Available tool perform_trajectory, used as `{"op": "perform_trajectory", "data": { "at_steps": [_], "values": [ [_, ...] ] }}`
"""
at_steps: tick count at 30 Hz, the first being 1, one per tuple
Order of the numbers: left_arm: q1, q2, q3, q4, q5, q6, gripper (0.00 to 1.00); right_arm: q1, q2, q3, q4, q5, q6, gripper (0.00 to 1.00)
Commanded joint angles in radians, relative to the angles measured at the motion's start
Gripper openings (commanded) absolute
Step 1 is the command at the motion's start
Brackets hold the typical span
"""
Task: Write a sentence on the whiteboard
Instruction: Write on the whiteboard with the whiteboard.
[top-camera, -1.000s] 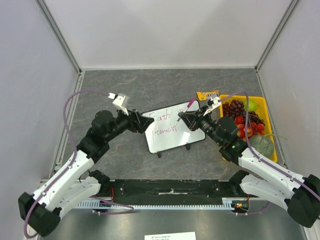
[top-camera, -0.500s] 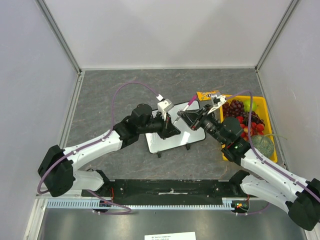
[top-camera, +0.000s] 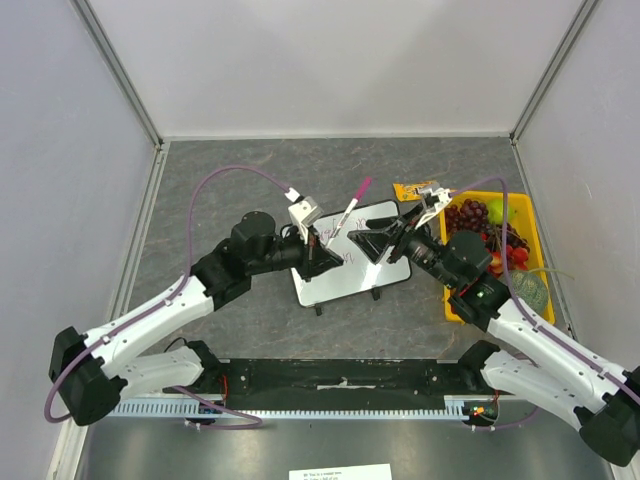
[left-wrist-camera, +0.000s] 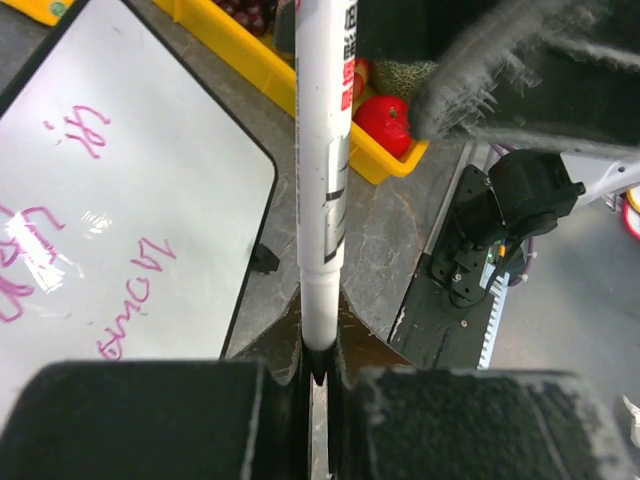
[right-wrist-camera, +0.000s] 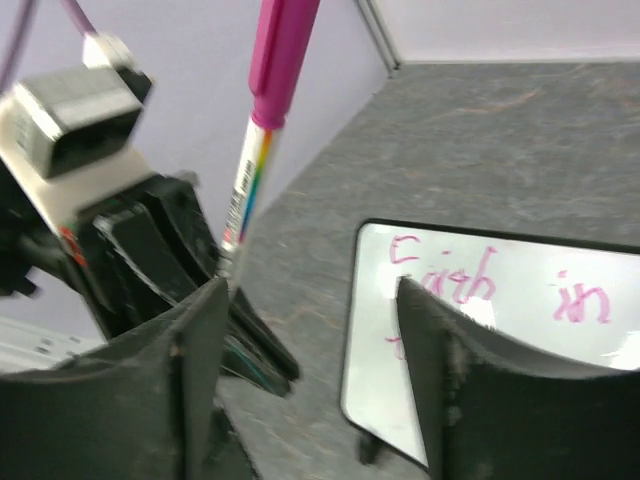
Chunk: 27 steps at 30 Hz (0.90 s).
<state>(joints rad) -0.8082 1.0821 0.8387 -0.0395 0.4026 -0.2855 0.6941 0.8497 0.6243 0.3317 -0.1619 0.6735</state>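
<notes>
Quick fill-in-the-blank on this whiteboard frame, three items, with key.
1. The left hand is shut on the ___.
2. The right hand is ___ and holds nothing.
3. The sentence on the whiteboard is written in ___ ink.
Missing: marker; open; pink.
</notes>
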Motion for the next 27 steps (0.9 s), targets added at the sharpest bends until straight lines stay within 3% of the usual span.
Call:
{"op": "perform_trajectory", "data": {
  "at_steps": [1, 4, 10, 16, 21, 27],
  "values": [
    [0.006, -0.063, 0.043, -0.103, -0.033, 0.06, 0.02, -0.007, -0.043, 0.072, -0.08, -0.059, -0.09, 0.85],
    [0.006, -0.089, 0.056, -0.152, -0.012, 0.078, 0.02, -0.025, -0.049, 0.098, -0.094, -0.122, -0.104, 0.98],
    [0.007, -0.128, 0.083, -0.201, 0.123, 0.124, 0.02, -0.074, 0.0, 0.12, 0.051, -0.424, -0.008, 0.98],
    [0.004, -0.134, 0.108, -0.212, 0.266, 0.14, 0.02, -0.107, 0.086, 0.117, 0.18, -0.545, 0.124, 0.98],
    [0.004, -0.122, 0.123, -0.23, 0.308, 0.146, 0.02, -0.111, 0.153, 0.112, 0.369, -0.671, 0.239, 0.81],
    [0.007, -0.113, 0.126, -0.24, 0.324, 0.146, 0.02, -0.111, 0.209, 0.117, 0.443, -0.751, 0.296, 0.64]
  ]
}}
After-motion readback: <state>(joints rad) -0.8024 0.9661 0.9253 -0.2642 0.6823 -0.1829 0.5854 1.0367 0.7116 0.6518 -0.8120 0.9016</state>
